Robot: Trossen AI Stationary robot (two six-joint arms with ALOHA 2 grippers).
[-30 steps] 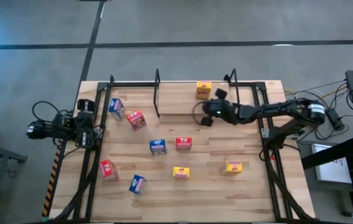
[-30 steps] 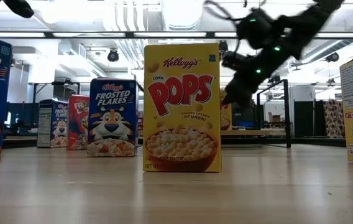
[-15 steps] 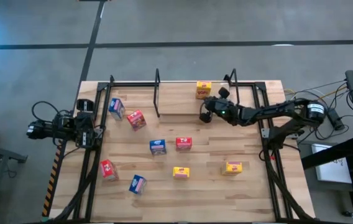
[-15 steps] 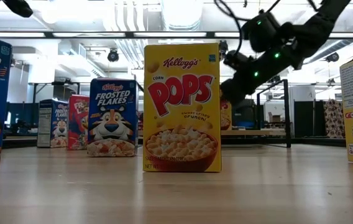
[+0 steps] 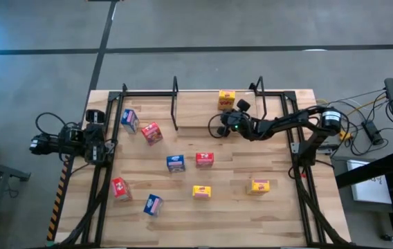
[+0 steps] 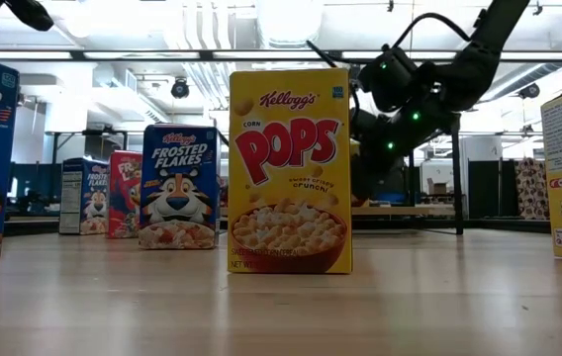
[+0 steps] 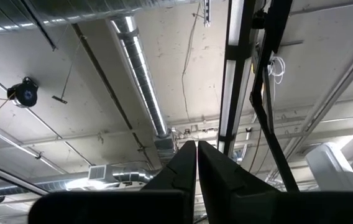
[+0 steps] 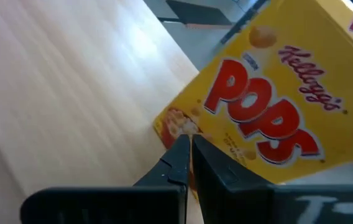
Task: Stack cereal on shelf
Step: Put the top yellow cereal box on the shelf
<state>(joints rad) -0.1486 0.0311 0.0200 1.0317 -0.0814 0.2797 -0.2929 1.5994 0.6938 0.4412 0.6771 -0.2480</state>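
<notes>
A yellow cereal box (image 5: 226,100) stands upright on the shelf (image 5: 200,111), a light board between black posts at the table's far side. My right gripper (image 5: 229,111) is shut just in front of it. In the right wrist view the fingertips (image 8: 187,142) stand at the box's (image 8: 257,106) front face, low down. Several more red, blue and yellow cereal boxes stand loose on the table. My left gripper (image 7: 196,149) is shut and points up at the ceiling, at the table's left edge. My right gripper's shut fingertips are at the bottom edge of the yellow box's front face, by a lower corner (image 8: 167,124). They come slanting down from the table's right. Whether they touch the box I cannot tell. The box stands upright on the shelf.
Loose boxes: blue (image 5: 129,120) and red (image 5: 151,133) at the far left, blue (image 5: 176,163) and red (image 5: 204,160) in the middle, yellow (image 5: 201,191) and yellow (image 5: 259,185) nearer, red (image 5: 119,188) and blue (image 5: 152,204) at the near left. Black frame rails (image 5: 295,159) run along both sides.
My right gripper has sunk and gone toward the table's left and far edge, closing in on the yellow box on the shelf, and has tipped further down. It stays shut. The box stands where it stood.
</notes>
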